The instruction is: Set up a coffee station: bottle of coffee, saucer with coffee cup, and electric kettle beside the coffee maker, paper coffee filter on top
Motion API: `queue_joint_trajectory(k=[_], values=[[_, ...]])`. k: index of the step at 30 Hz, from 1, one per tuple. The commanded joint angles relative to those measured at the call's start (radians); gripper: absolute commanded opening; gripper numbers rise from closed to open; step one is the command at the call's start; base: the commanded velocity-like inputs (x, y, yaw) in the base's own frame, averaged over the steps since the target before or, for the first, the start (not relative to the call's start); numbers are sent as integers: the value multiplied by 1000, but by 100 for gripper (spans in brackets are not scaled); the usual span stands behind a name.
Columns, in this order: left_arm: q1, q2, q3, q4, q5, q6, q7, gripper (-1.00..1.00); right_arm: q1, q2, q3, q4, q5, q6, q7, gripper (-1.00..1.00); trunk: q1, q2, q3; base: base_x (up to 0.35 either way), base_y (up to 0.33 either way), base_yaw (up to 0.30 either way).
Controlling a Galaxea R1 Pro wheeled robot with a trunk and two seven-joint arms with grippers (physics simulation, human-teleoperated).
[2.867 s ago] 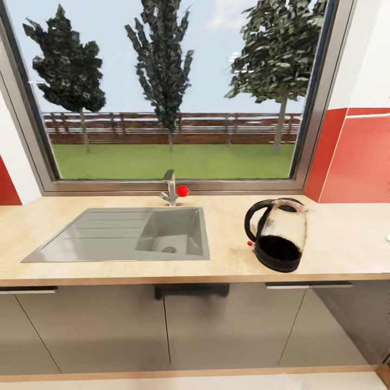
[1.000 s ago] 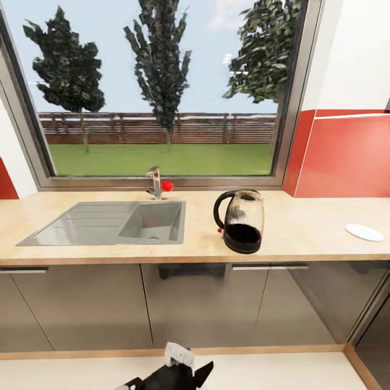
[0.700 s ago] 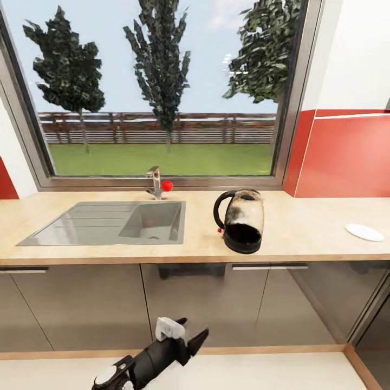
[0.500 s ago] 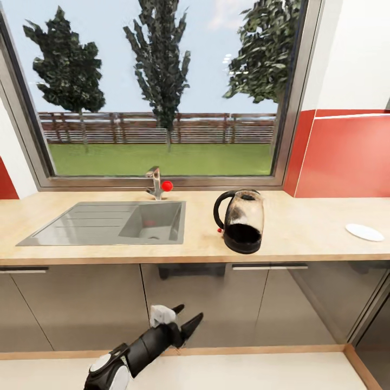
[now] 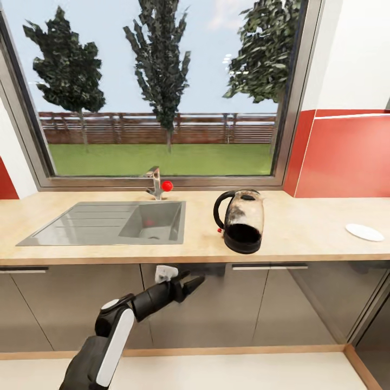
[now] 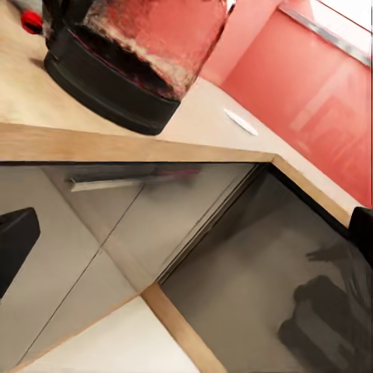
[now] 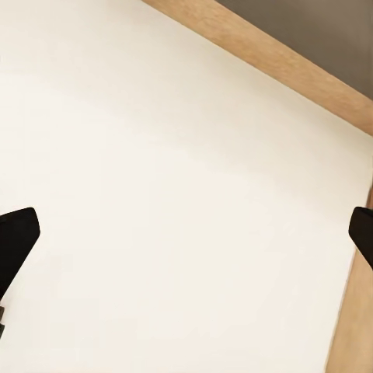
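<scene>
From our head camera, we see the kettle (image 5: 241, 220) upright on the desk (image 5: 303, 230) right of the sink (image 5: 108, 222), a saucer (image 5: 364, 232) well apart. Our left hand (image 5: 187, 283) hangs below the desk edge, fingers parted, holding nothing. Left wrist: kettle (image 6: 132, 58) and saucer (image 6: 241, 122) ahead. Right wrist: our right hand's fingertips (image 7: 15, 241) spread wide over pale floor (image 7: 186, 202).

The electric kettle (image 5: 241, 220) stands on the countertop (image 5: 303, 227), right of the sink (image 5: 105, 223), near the front edge. The faucet (image 5: 156, 184) sits behind the sink, below the window (image 5: 162, 92). The saucer (image 5: 364, 232) lies on the countertop, well apart to the kettle's right. The left gripper (image 5: 187, 284) is before the cabinet doors (image 5: 216, 309), below the countertop edge.
</scene>
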State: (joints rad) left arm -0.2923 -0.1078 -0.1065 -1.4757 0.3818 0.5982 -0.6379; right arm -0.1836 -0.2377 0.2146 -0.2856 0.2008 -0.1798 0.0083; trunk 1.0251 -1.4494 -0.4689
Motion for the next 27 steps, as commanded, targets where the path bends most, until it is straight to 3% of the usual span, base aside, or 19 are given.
queue_joint_trajectory(k=[1, 15, 19, 27], values=[[-13, 0, 1, 0, 5, 18, 1, 100, -1, 0, -2, 0, 9, -3, 1, 100, 0, -1, -1, 0, 0, 0], [-132, 0, 32, 30, 5, 77, 33, 100, -1, 0, -3, -1, 8, -4, 1, 100, 0, -1, -1, 0, 0, 0], [-175, -1, 33, 94, 6, 78, 105, 100, -1, 0, -3, -1, 8, -4, 1, 100, 0, -1, -1, 0, 0, 0], [-129, -31, 1, 94, 21, 69, 100, 100, -22, 45, -1, 7, 13, -10, 6, 100, 0, -1, -1, 0, 0, 0]])
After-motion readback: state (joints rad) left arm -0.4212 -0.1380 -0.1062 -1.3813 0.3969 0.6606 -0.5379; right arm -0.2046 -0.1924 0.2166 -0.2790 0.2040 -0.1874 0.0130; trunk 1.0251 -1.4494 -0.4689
